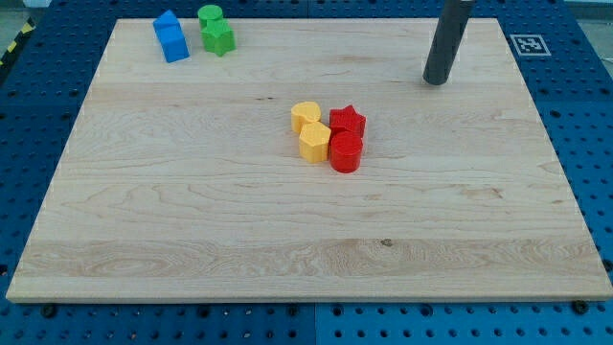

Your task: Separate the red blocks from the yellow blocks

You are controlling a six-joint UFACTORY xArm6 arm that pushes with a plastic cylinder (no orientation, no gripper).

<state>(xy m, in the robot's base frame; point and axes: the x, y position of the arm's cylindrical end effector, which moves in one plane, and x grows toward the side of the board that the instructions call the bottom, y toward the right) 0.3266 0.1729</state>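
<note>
Near the board's middle, four blocks sit packed together. A yellow heart-shaped block (306, 116) is at the cluster's upper left, with a yellow hexagon block (314, 142) just below it. A red star block (348, 122) is at the upper right, with a red cylinder (346, 152) below it. The yellow and red blocks touch one another. My tip (437, 81) rests on the board toward the view's upper right, well apart from the cluster, up and to the right of the red star.
The wooden board (192, 220) lies on a blue pegboard table. Two blue blocks (171, 37) and two green blocks (215, 31) sit at the view's top left corner. A fiducial tag (528, 44) is at the top right.
</note>
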